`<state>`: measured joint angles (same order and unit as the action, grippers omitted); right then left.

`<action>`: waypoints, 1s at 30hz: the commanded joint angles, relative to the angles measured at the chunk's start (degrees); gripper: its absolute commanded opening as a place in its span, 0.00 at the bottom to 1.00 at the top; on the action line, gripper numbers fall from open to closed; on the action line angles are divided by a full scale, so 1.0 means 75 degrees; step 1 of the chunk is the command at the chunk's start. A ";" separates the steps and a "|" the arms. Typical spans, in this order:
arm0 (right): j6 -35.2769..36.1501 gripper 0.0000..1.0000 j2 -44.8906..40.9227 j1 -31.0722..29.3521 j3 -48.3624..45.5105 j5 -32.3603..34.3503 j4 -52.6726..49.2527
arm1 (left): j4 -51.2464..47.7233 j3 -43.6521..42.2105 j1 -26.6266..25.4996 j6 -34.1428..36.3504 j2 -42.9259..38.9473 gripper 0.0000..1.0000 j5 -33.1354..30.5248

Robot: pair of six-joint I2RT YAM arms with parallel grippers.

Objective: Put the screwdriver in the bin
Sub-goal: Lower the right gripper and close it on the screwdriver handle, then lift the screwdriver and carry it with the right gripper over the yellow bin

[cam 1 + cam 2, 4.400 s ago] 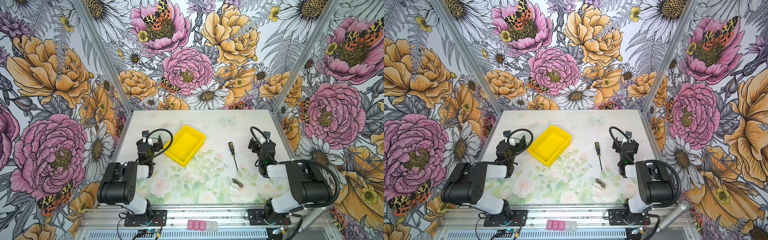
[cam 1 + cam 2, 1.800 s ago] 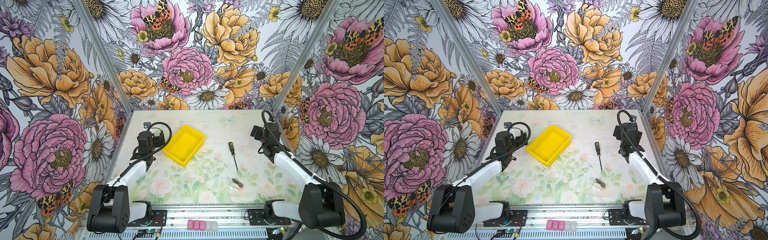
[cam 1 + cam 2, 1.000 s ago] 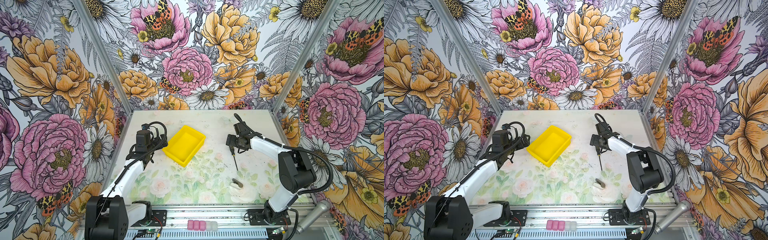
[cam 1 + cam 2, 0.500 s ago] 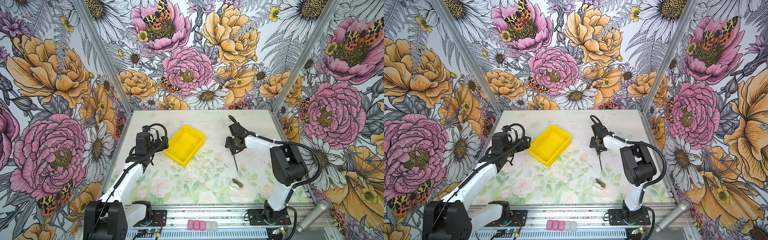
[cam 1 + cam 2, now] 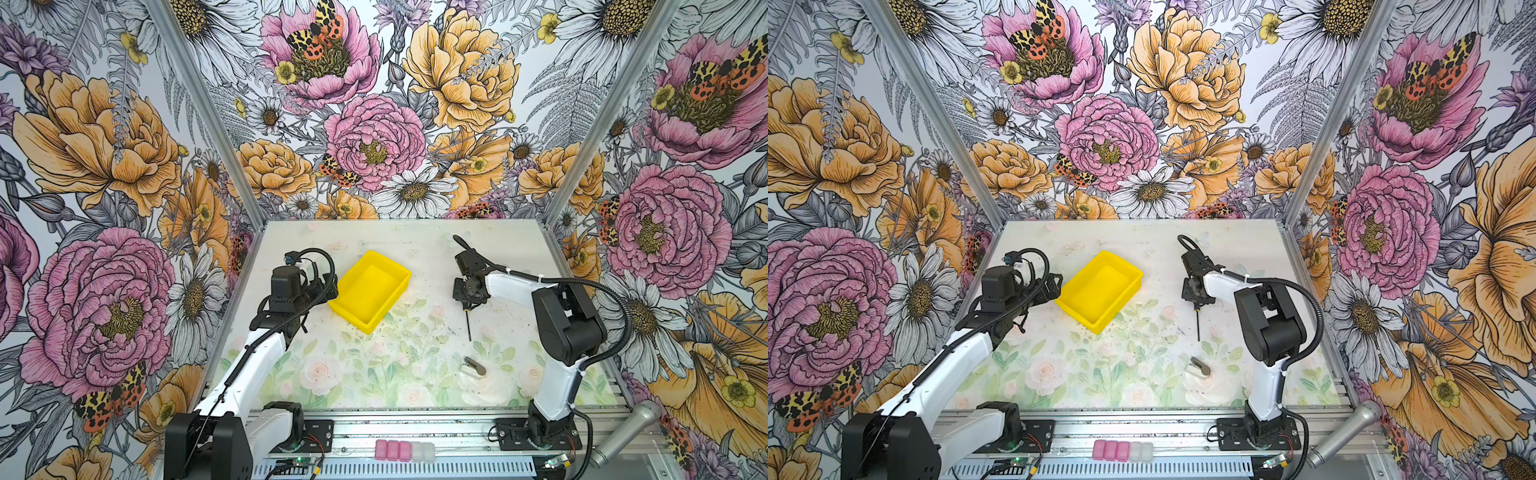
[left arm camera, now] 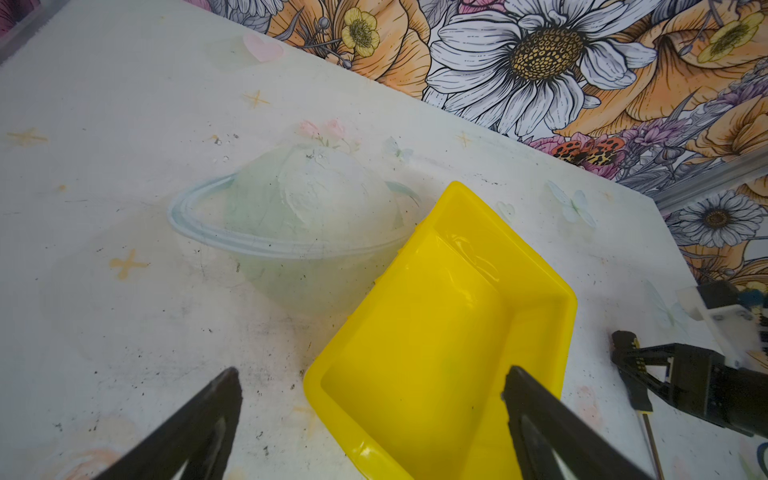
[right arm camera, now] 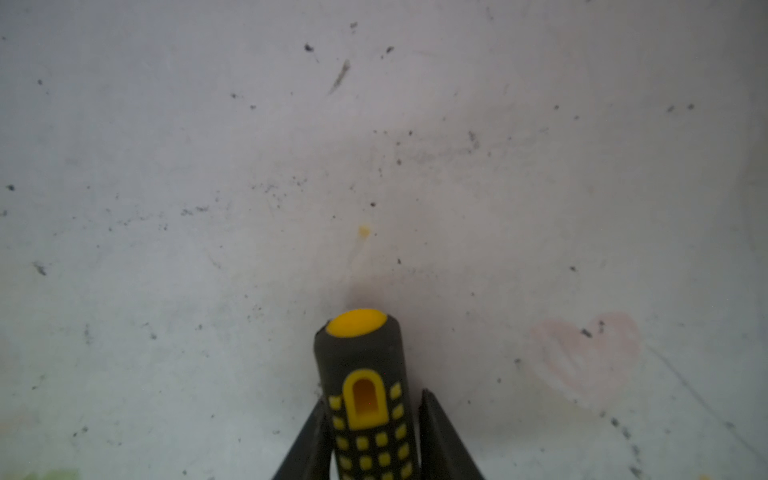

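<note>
The screwdriver (image 7: 365, 399) is seen lying on the table (image 5: 374, 365), right of the bin (image 5: 370, 297) and well apart from it, its handle clamped between the closed fingers of the right gripper (image 7: 372, 440). The left gripper (image 6: 370, 419) is held spread apart beside the bin's near corner, gripping nothing.
</note>
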<state>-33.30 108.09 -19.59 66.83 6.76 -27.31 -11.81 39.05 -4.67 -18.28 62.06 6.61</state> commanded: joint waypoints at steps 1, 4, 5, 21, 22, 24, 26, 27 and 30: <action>0.0063 0.30 0.0119 -0.0072 0.0103 0.0167 -0.0010 | -0.0042 -0.0123 -0.0048 -0.0079 -0.0098 0.99 -0.0032; 0.0159 0.26 0.0022 -0.0106 0.0101 0.0211 0.0002 | -0.0054 -0.0120 -0.0047 -0.0082 -0.0094 0.99 -0.0038; 0.0196 0.24 -0.0035 -0.0112 0.0130 0.0212 0.0008 | -0.0048 -0.0134 -0.0054 -0.0099 -0.0074 0.99 -0.0010; -0.2005 0.03 -0.1474 -0.0647 0.0892 -0.1143 0.0020 | 0.0017 -0.0148 -0.0019 -0.0212 0.0224 0.99 -0.0143; -0.2298 0.03 -0.1472 -0.0719 0.0991 -0.1229 0.0032 | 0.0014 -0.0153 -0.0019 -0.0214 0.0231 0.99 -0.0155; -0.2701 0.03 -0.1449 -0.0891 0.1211 -0.1339 0.0074 | 0.0004 -0.0155 -0.0022 -0.0224 0.0223 0.99 -0.0195; -0.3026 0.03 -0.1383 -0.1103 0.1527 -0.1381 0.0134 | 0.0005 -0.0156 -0.0023 -0.0222 0.0212 0.99 -0.0211; -0.3134 0.03 -0.1321 -0.1187 0.1671 -0.1404 0.0148 | -0.0016 -0.0156 -0.0022 -0.0223 0.0219 0.99 -0.0235; -0.3558 0.03 -0.1093 -0.1405 0.2094 -0.1536 0.0249 | -0.0025 -0.0152 -0.0022 -0.0234 0.0186 0.99 -0.0282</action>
<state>-54.41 98.87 -28.93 79.09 -2.83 -27.40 -12.21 38.65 -4.75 -19.59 63.64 6.26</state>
